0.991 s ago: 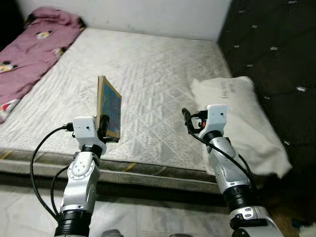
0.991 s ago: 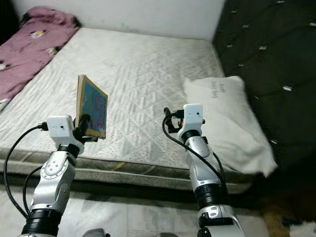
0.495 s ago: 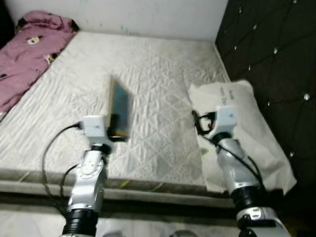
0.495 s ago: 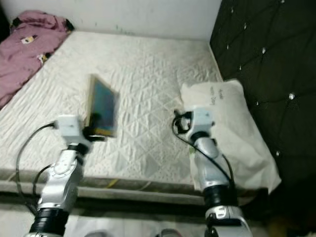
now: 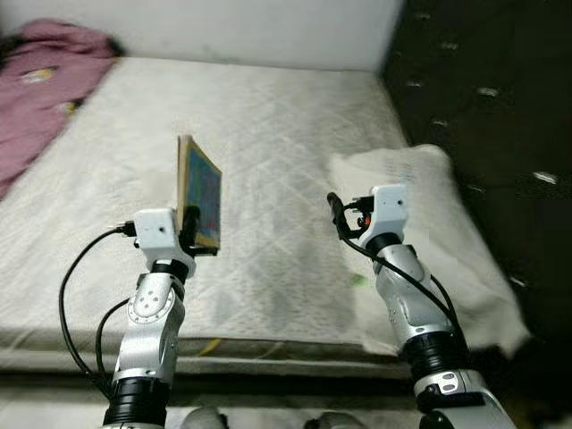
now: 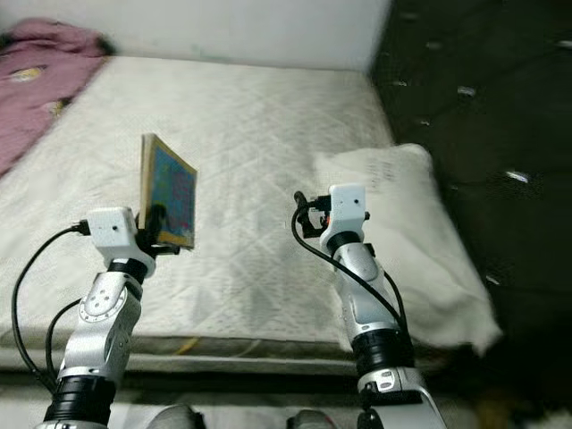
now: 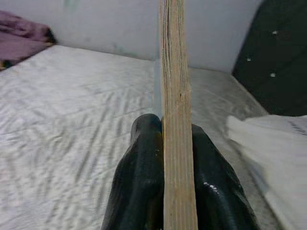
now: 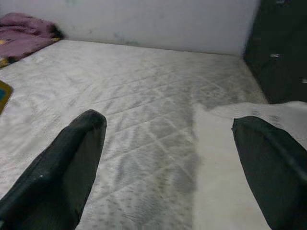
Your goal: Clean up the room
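The left gripper (image 5: 189,234), at the lower left of the left eye view, has its 2 jaws closed tight on the lower edge of a book (image 5: 198,192). The book stands upright, held above the near part of the bed (image 5: 268,134), with its blue cover turned toward the right of the frame and its pale page edges toward the left. In the left wrist view the book's (image 7: 175,115) page block runs straight up the middle of the frame, with 1 black finger (image 7: 139,191) pressed against each side of it.

The right gripper (image 5: 338,214), right of centre in the left eye view, is raised over the bed close to the white pillow (image 5: 420,197). Its jaws are spread wide and have hold of nothing; in the right wrist view the 2 fingers (image 8: 67,167) sit at the lower corners with bare quilted mattress between them.

The pillow lies along the right side of the bed, beside the dark tufted headboard (image 5: 483,89) in the upper right. A pink blanket (image 5: 40,76) is bunched in the upper left corner of the frame, on the far side of the bed.
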Tool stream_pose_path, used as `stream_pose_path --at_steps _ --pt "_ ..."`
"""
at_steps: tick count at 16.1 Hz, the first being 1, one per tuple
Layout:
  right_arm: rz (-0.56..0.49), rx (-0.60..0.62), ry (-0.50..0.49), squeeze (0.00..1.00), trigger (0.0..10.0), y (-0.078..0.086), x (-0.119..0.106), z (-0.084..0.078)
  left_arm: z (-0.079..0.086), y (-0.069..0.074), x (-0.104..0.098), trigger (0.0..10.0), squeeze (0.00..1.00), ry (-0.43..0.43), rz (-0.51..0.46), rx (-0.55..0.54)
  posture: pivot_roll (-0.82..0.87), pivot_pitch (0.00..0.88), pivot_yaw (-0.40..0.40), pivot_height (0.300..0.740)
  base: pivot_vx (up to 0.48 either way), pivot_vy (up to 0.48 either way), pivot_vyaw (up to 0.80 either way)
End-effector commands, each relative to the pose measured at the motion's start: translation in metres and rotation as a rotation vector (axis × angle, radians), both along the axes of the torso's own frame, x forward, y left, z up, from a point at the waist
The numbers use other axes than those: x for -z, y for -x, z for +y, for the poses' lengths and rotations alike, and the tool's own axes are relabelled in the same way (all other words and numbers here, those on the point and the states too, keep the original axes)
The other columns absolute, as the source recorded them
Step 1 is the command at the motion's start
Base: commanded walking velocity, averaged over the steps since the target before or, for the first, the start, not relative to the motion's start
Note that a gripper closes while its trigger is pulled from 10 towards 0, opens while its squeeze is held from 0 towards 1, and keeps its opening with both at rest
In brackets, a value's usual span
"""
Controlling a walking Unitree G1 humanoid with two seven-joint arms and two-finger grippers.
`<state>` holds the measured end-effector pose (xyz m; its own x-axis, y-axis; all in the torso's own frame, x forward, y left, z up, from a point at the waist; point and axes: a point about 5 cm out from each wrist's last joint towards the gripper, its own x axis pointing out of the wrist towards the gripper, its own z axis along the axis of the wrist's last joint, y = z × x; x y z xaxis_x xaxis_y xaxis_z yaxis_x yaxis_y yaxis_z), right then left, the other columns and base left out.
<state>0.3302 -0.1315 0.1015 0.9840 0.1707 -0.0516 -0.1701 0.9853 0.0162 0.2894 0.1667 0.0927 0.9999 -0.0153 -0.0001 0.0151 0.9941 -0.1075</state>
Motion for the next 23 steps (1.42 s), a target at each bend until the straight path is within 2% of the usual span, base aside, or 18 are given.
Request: stream_pose_path --at_steps 1,14,23 --pt "0.01 0.008 0.001 0.0 10.0 0.0001 0.001 -0.0034 -0.0014 -0.0045 -0.0114 10.0 0.0 -0.01 -0.054 0.004 -0.08 0.0 -0.043 0.74 0.0 0.0 -0.8" --pt "0.011 0.014 0.001 0.0 10.0 -0.0011 0.0002 -0.0044 -0.0009 -0.0058 -0.0115 10.0 0.0 -0.005 -0.048 -0.009 -0.09 0.0 -0.045 0.74 0.0 0.0 -0.8" --pt "0.024 0.052 0.012 0.0 10.0 -0.0025 0.0013 -0.0083 0.0023 -0.0058 -0.0107 10.0 0.0 0.037 -0.041 -0.031 -0.09 0.0 -0.043 0.74 0.0 0.0 -0.8"
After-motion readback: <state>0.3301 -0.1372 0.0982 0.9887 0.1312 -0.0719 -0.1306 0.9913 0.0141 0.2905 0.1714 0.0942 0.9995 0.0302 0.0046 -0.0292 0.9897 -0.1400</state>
